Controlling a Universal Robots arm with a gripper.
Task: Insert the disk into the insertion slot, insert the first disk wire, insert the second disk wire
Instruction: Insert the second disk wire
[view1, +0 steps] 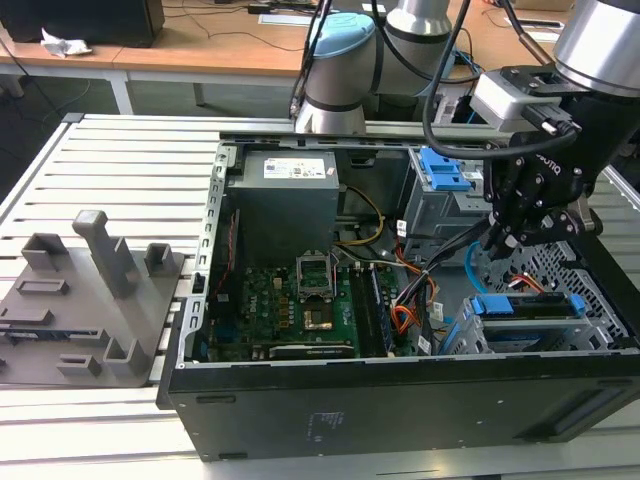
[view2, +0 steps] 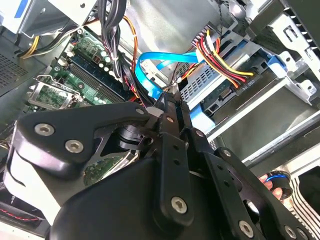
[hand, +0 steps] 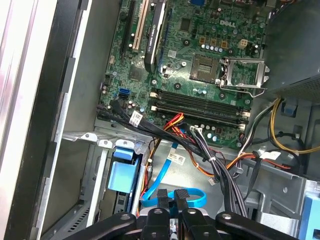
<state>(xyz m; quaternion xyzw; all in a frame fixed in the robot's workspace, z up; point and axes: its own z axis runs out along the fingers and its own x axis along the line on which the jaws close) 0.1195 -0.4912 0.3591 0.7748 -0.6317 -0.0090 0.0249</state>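
The disk (view1: 530, 307), silver in its blue carrier, sits inside the low grey insertion slot (view1: 556, 262) at the case's end on the exterior view's right. The first disk wire (view2: 222, 62), a bundle of red, yellow, orange and black strands, ends in a dark plug seated against the disk's (view2: 220, 95) end. My gripper (view1: 497, 240) hangs just above the slot. Its fingers are closed (view2: 165, 100) on the end of the second disk wire (view2: 160, 57), the light-blue cable. This cable loops behind the fingertips (hand: 162, 196) in the first wrist view. Its plug is hidden by the fingers.
The open case holds a green motherboard (view1: 300, 300), a grey power supply (view1: 285, 195) and a taller grey bay with a blue latch (view1: 440, 170). A bundle of black cables (hand: 200, 145) runs beside the gripper. A grey fixture (view1: 90, 290) lies on the slatted table at the exterior view's left.
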